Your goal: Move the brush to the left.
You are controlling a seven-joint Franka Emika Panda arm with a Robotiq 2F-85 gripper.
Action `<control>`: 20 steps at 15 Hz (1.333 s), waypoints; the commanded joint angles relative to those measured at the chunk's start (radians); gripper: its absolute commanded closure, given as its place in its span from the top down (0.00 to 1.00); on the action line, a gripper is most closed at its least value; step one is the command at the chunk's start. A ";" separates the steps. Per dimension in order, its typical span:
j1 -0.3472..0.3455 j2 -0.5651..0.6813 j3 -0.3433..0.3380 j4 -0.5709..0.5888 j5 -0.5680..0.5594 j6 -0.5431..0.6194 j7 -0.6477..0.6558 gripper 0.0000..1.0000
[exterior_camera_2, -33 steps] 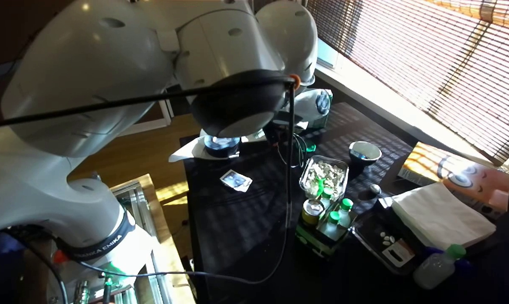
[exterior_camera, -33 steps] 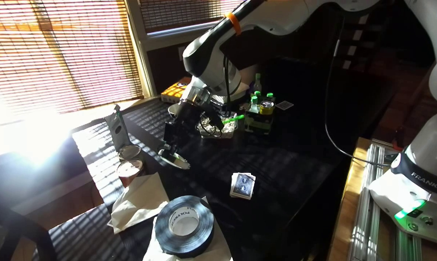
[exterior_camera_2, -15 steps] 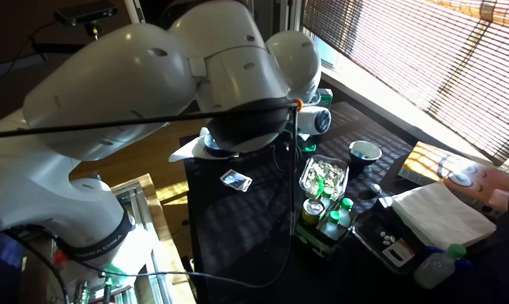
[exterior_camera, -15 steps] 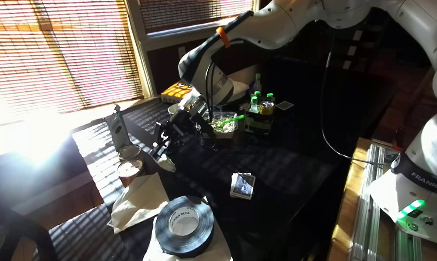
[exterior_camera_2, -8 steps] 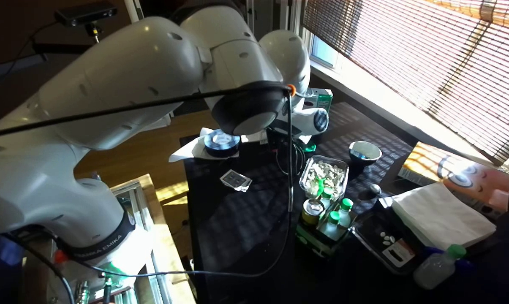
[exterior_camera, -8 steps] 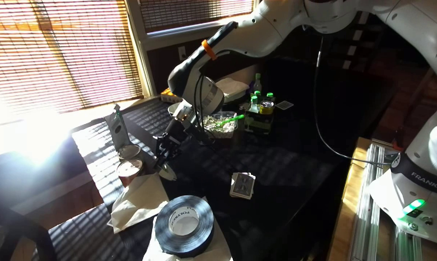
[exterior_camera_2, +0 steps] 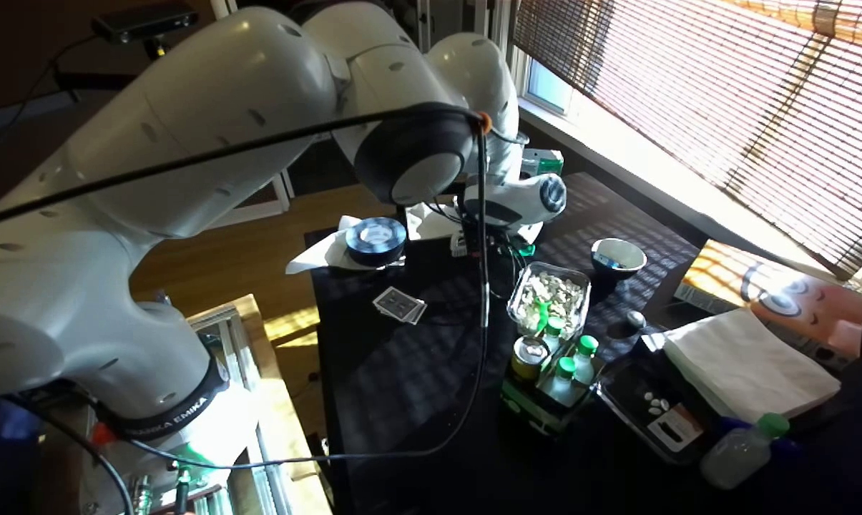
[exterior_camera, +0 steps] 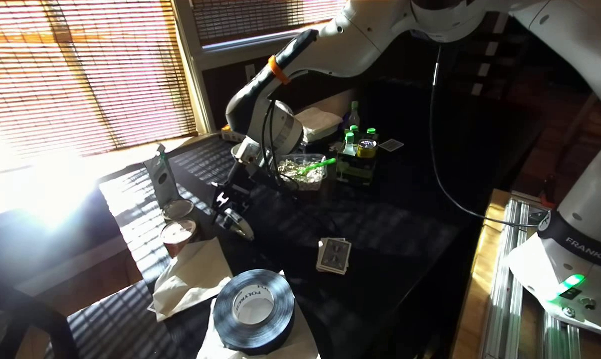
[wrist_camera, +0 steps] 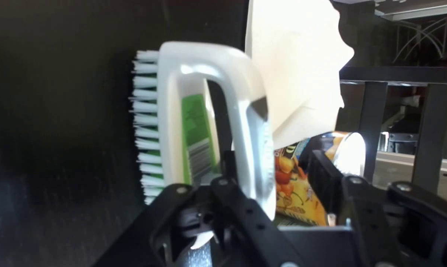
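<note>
Pincer [wrist_camera: 274, 164] stands spread, one finger [wrist_camera: 229, 166] seemingly through the looped brush [wrist_camera: 196, 124], so pulling away might topple it.

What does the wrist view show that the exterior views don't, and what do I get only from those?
Only the wrist view clearly shows a barcode and printed fruit.

Only the exterior views, both of them, show the tape roll, the stack of playing cards, the green-capped bottles and the woven blinds.

Shared by the wrist view and an exterior view: the brush, a can, pale paper and the dark table.
</note>
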 commanded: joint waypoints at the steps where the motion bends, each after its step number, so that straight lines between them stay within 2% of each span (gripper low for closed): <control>1: 0.094 -0.106 -0.096 -0.038 -0.004 0.007 0.085 0.84; 3: 0.157 -0.153 -0.150 -0.057 -0.031 0.004 0.125 0.98; 4: 0.187 -0.175 -0.174 -0.068 -0.047 0.002 0.142 1.00; 9: 0.335 -0.233 -0.315 -0.083 -0.118 0.014 0.357 1.00; 12: 0.421 -0.252 -0.408 -0.093 -0.186 0.068 0.511 1.00; 17: 0.588 -0.300 -0.585 -0.141 -0.359 0.129 0.758 1.00; 20: 0.715 -0.373 -0.715 -0.206 -0.502 0.114 0.903 1.00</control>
